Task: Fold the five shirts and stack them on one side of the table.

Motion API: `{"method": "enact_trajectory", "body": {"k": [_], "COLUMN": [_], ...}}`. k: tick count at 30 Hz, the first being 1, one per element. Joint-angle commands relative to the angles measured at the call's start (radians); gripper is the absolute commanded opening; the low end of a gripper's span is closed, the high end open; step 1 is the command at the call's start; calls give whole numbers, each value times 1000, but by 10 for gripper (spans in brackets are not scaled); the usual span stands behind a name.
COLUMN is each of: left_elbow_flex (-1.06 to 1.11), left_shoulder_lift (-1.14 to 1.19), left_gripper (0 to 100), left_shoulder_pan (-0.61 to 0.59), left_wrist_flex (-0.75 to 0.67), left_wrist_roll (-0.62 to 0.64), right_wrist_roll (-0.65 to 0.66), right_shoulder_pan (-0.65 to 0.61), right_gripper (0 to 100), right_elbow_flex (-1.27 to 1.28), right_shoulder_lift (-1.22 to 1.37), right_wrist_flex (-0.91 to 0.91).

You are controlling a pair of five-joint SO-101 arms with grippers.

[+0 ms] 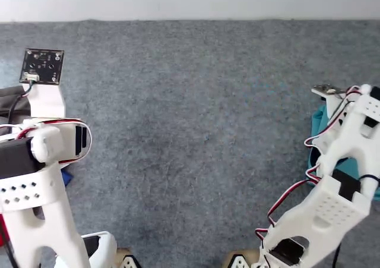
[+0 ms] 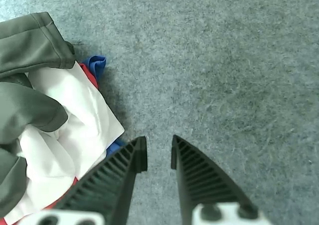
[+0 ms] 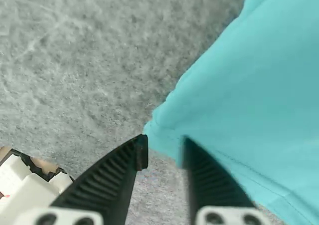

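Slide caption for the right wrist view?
Right gripper open at the corner of a teal shirt on the grey table.

Between the 2 arms the grey table cover [image 1: 196,119] lies bare from near edge to far edge, a wide lane for either gripper. At the left edge the left arm [image 1: 35,179] stands over a heaped pile of shirts [image 2: 55,110], which blocks that side. The left gripper [image 2: 158,157] hangs just beside the pile over bare cover, jaws apart. At the right edge the right arm [image 1: 332,208] and a turquoise shirt [image 3: 249,85] fill the space. The right gripper [image 3: 164,152] sits at the shirt's corner, with bare cover to its left.
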Motion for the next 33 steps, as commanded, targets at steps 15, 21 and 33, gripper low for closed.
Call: {"method": "enact_trajectory", "body": {"k": [15, 21, 33], "left_elbow_flex": [-2, -2, -374], "left_shoulder_lift": [-8, 83, 430], "left_gripper": [94, 98, 241], "left_shoulder_pan": [2, -137, -385], "left_wrist_flex": [-2, -8, 5], "left_wrist_roll": [-8, -49, -265], "right_wrist_roll": [-86, -140, -141], "right_shoulder_pan": [15, 7, 8], "right_gripper": [21, 9, 9], "right_elbow_flex": [9, 169, 667], "right_shoulder_lift": [-283, -490, -862], "right_wrist_flex": [44, 44, 41]}}
